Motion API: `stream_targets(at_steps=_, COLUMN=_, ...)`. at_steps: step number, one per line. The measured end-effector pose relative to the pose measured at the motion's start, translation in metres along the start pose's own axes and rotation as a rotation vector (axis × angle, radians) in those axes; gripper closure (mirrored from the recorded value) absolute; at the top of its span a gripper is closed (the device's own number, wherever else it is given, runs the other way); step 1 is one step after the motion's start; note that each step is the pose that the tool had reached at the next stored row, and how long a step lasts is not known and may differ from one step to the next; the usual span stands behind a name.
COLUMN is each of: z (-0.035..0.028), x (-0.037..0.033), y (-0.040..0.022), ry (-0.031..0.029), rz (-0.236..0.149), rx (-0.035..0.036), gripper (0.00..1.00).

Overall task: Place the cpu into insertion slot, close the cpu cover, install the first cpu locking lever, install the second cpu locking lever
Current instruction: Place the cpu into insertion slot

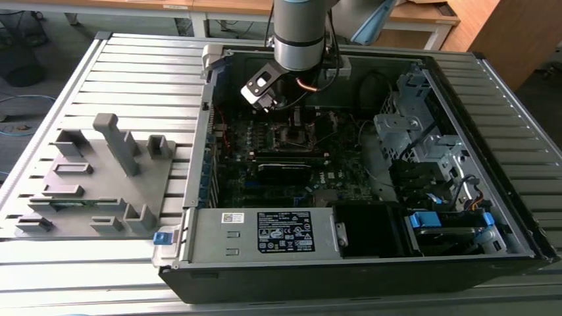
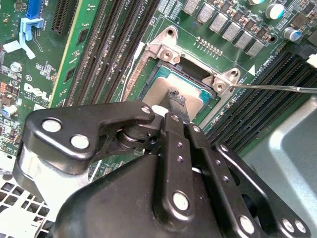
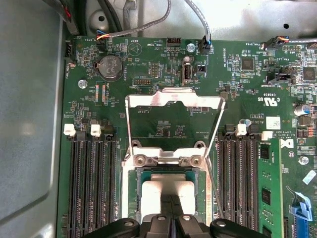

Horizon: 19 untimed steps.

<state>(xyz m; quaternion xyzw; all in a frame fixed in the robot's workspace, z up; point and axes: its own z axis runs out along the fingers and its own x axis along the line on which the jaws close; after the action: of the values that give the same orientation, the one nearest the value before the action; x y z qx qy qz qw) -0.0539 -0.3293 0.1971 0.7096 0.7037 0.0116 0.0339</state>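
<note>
**Exterior view.** An open computer case (image 1: 351,280) lies on a ribbed metal table (image 1: 52,283). The arm (image 1: 299,39) comes in from twelve o'clock. Its gripper (image 1: 279,105) hangs just above the socket (image 1: 294,136), near the middle of the case. At nine o'clock, beside the case, sits a grey plastic tray (image 1: 97,171) with blocky posts.

**Second wrist view.** The gripper (image 2: 174,101) is black and smooth, with round silver pins. Its fingers are pressed together and I see nothing between them. The tips sit right over the chip (image 2: 161,91), but I cannot tell if they touch it. The chip is flat and square, with a dull grey metal top and a thin green edge. It lies inside the socket (image 2: 143,67), which has a shiny metal rim. A thin steel lever (image 2: 277,89) sticks out from one corner of the socket. Long black slots (image 2: 114,44) run beside it.

**First wrist view.** The cover (image 3: 148,99) stands open on its hinge, on the far side of the socket (image 3: 131,193) from the gripper (image 3: 173,213). It is a thin, shiny frame with a square window, and the green board shows through it. The chip (image 3: 166,191) lies in the socket under the fingertips.

I think the job in hand is setting the chip in place. To do it well, the chip should lie flat and straight, with every edge level with the rim. Only a soft touch is safe. Here the chip looks level to me.
</note>
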Motion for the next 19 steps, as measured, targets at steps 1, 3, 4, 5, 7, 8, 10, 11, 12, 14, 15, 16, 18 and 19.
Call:
stream_targets(at_steps=1, z=0.0, x=0.0, y=0.0, ry=0.0, rz=0.0, rx=0.0, gripper=0.9)
stream_targets(at_steps=3, z=-0.0005, x=0.0, y=0.0001, ry=0.0004, rz=0.0, rx=-0.0003, gripper=0.9)
stream_targets(at_steps=4, z=-0.0011, x=0.0001, y=0.0002, ry=0.0011, rz=0.0, rx=-0.0008, gripper=0.9)
stream_targets(at_steps=5, z=-0.0018, x=0.0003, y=0.0003, ry=0.0021, rz=0.0, rx=-0.0014, gripper=0.9)
stream_targets(at_steps=7, z=-0.0047, x=0.0, y=0.0004, ry=0.0005, rz=0.0, rx=-0.0003, gripper=0.9)
stream_targets(at_steps=8, z=-0.0061, x=-0.0001, y=0.0004, ry=0.0003, rz=0.0, rx=-0.0002, gripper=0.9)
stream_targets(at_steps=10, z=-0.0094, x=-0.0003, y=0.0006, ry=0.0002, rz=0.0, rx=-0.0001, gripper=0.9)
stream_targets(at_steps=11, z=-0.0112, x=-0.0003, y=0.0007, ry=0.0001, rz=0.0, rx=-0.0001, gripper=0.9)
stream_targets(at_steps=12, z=-0.013, x=-0.0004, y=0.0009, ry=0.0001, rz=0.0, rx=-0.0001, gripper=0.9)
stream_targets(at_steps=14, z=-0.0157, x=-0.0005, y=0.001, ry=0.0002, rz=0.0, rx=-0.0001, gripper=0.9)
stream_targets(at_steps=15, z=-0.0165, x=-0.0005, y=0.0011, ry=0.0001, rz=0.0, rx=-0.0001, gripper=0.9)
stream_targets(at_steps=16, z=-0.0174, x=-0.0005, y=0.0011, ry=0.0001, rz=0.0, rx=-0.0001, gripper=0.9)
stream_targets(at_steps=18, z=-0.0198, x=-0.0006, y=0.0013, ry=0.0001, rz=0.0, rx=-0.0001, gripper=0.9)
stream_targets(at_steps=19, z=-0.021, x=-0.0007, y=0.0014, ry=0.0001, rz=0.0, rx=-0.0001, gripper=0.9)
